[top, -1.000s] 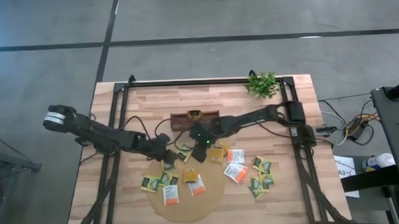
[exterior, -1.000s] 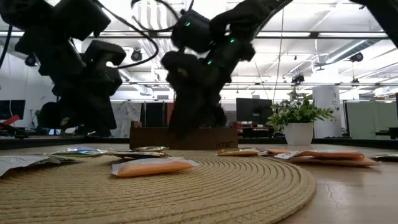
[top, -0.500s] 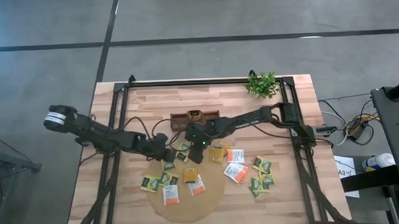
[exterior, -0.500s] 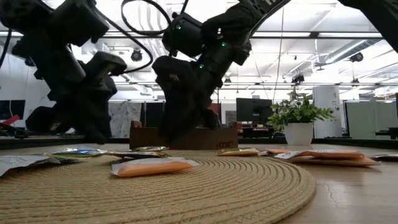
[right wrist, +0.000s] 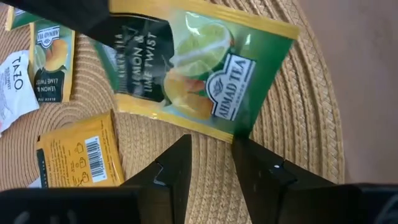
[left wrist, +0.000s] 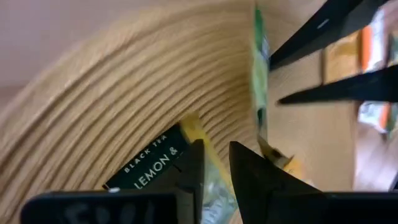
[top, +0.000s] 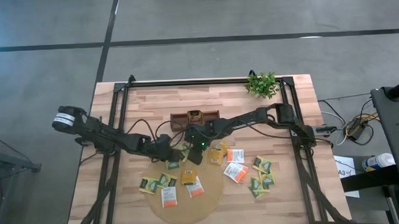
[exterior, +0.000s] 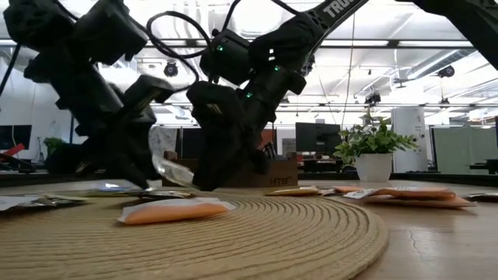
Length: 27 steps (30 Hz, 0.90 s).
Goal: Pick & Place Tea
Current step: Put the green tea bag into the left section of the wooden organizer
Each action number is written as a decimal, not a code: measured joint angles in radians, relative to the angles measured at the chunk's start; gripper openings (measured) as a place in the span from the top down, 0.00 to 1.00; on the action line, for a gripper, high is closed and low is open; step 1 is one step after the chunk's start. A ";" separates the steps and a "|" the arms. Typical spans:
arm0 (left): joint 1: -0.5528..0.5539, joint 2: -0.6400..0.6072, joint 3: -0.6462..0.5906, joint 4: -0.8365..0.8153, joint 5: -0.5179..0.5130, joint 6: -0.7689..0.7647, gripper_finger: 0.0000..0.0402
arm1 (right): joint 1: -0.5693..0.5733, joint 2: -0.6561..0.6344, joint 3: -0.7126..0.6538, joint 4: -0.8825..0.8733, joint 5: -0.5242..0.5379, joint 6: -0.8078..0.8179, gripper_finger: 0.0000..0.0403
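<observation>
Green lemon-lime sachet (right wrist: pixel 199 78) — above woven mat (right wrist: pixel 298 137) — yellow sachet (right wrist: pixel 78 152) nearby.

"AHMAD TEA" on green sachet (right wrist: pixel 205 81)

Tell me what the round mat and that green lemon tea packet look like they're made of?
The round mat looks like woven straw or rope: tan cords coil in visible ridges. The green tea packet seems to be glossy printed foil or coated paper, judging by its sheen and crisp edges. The left hand is close to it.
</observation>
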 joint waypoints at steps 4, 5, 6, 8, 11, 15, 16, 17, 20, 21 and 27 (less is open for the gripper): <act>0.000 -0.003 0.010 0.003 -0.037 0.009 0.82 | 0.001 0.000 0.001 0.001 -0.001 0.002 0.70; 0.000 -0.003 0.010 0.005 -0.045 0.010 0.82 | 0.001 0.000 0.001 0.001 0.000 0.002 0.70; 0.000 -0.003 0.010 0.005 -0.049 0.010 0.82 | 0.001 0.000 0.001 0.002 0.000 0.003 0.70; 0.000 -0.005 0.010 0.005 -0.054 0.010 0.82 | 0.001 0.000 0.001 0.002 0.000 0.004 0.70; -0.004 -0.007 0.009 0.004 -0.055 0.032 0.82 | 0.001 0.000 0.001 0.002 0.000 0.014 0.70; -0.029 -0.010 0.009 -0.020 -0.054 0.061 0.82 | 0.001 0.000 0.001 0.005 0.001 0.039 0.70; -0.039 -0.010 0.008 -0.030 -0.052 0.063 0.82 | 0.001 0.000 0.001 0.005 0.001 0.041 0.70; -0.050 -0.010 0.008 -0.039 -0.052 0.061 0.81 | 0.001 0.000 0.001 0.005 0.001 0.042 0.70; -0.086 -0.010 0.007 -0.063 -0.050 0.033 0.76 | 0.001 0.000 0.001 0.005 0.002 0.042 0.70; -0.096 -0.011 0.007 -0.063 -0.050 0.019 0.74 | 0.001 0.000 0.001 0.006 0.002 0.042 0.70; -0.142 -0.013 0.007 -0.061 -0.087 -0.061 0.62 | 0.001 0.001 0.001 0.009 0.002 0.042 0.70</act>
